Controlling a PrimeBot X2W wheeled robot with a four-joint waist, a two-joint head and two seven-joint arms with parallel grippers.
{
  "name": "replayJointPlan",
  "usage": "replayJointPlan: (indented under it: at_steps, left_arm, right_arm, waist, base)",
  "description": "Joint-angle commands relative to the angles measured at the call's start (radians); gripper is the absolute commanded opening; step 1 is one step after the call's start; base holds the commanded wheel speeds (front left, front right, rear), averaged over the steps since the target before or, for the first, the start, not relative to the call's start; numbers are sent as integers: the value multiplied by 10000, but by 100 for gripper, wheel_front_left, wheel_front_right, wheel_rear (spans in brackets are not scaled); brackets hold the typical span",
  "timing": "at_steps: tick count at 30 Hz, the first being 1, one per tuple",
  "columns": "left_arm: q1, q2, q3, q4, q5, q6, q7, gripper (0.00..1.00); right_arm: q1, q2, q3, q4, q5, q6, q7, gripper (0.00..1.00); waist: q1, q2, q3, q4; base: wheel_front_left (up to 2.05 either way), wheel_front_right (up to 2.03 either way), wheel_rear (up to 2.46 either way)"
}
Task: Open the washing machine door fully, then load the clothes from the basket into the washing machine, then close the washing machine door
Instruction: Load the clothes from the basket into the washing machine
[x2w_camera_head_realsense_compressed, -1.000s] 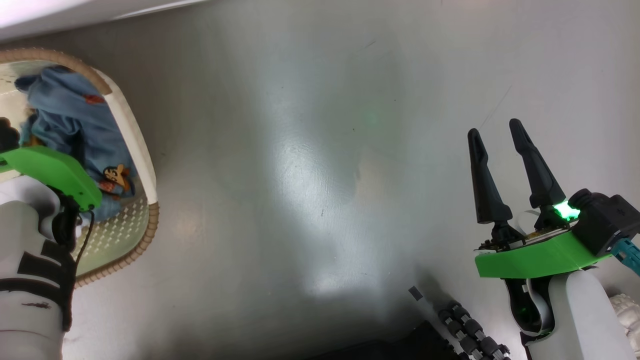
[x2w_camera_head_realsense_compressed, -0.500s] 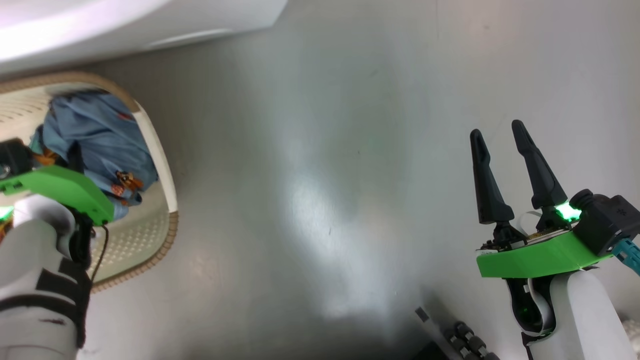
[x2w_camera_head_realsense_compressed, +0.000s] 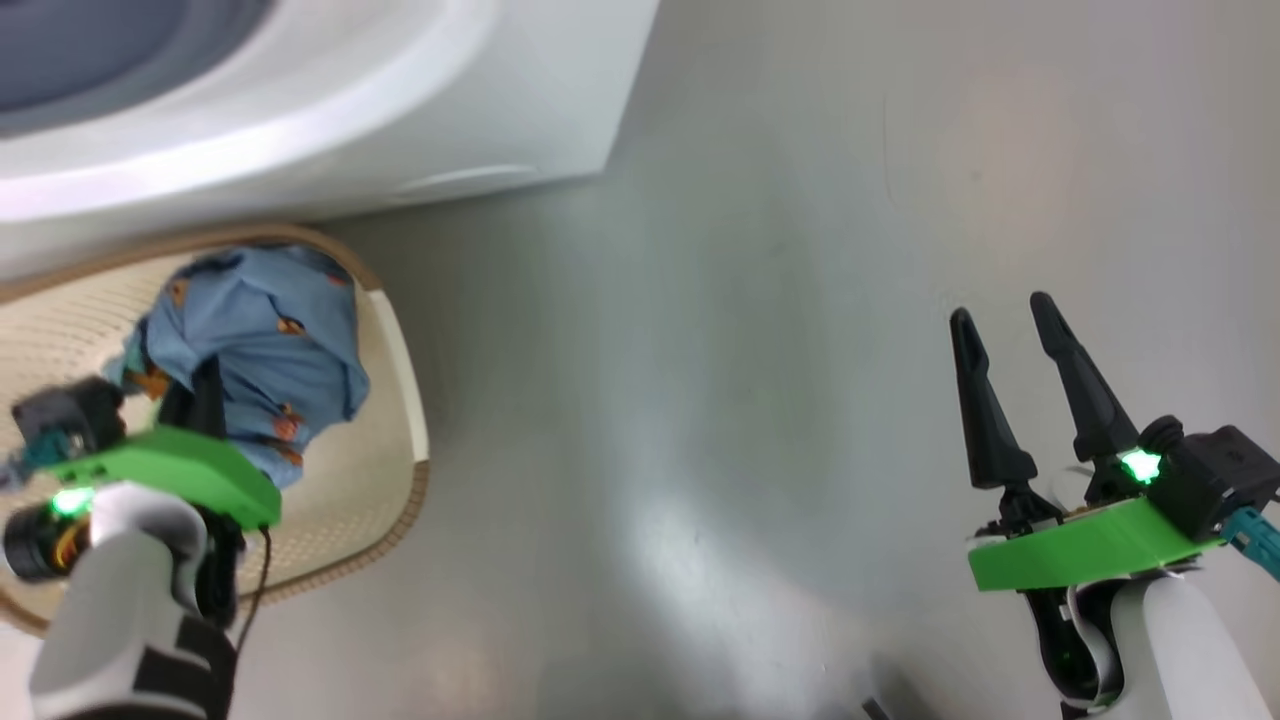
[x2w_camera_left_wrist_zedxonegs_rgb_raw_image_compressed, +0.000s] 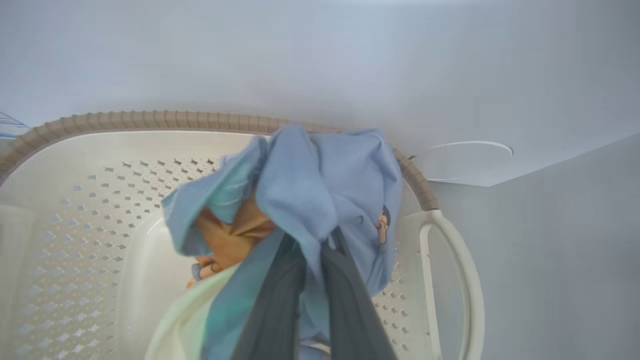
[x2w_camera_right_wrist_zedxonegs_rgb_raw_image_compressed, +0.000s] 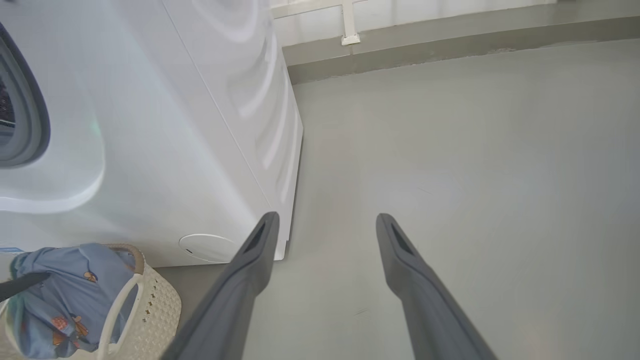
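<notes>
Left claw (x2w_camera_left_wrist_zedxonegs_rgb_raw_image_compressed: 314, 246) has closed around clothes (x2w_camera_left_wrist_zedxonegs_rgb_raw_image_compressed: 300, 185).

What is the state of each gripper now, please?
Left gripper: shut on the light blue clothes, over the basket.
Right gripper: open, holding nothing.

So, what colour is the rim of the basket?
The rim is brown, woven-looking; clearest in the left wrist view.

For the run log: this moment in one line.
phase: loading | left tool: shut on clothes, at basket | right tool: open, empty
</notes>
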Motion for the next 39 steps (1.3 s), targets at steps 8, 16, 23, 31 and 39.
replayJointPlan:
  at_steps: [8,16,23,31,39]
  left_arm:
    - [2102,-151,788,-2425,55,-22,-134,0]
    - [3070,-415,1160,-4003,304,-24,-135,0]
    - [3708,-572,1287,-5394,727,-25,-135,0]
    - [4391,-758,1496,-7076,1144,8,-135,0]
    - [5313,-847,1567,-8485,1653,211,-135,0]
  right_arm:
    - [680,-143,209,-11,-164,16,-47,100]
    - [907,-164,233,148,-130,16,-47,100]
    - [1192,-229,118,275,-153,16,-47,100]
    - [1512,-226,70,341,-199,16,-47,100]
    - [1878,-159,75,272,-295,16,-41,100]
  waist:
    - [0,0,-1616,600]
    - [0,0,-2357,676]
    - [0,0,-3081,812]
    - [0,0,-4038,914]
    - [0,0,-4826,955]
  base:
    - [0,0,0]
    - [0,0,0]
    - [0,0,0]
    - [0,0,0]
    - [0,0,0]
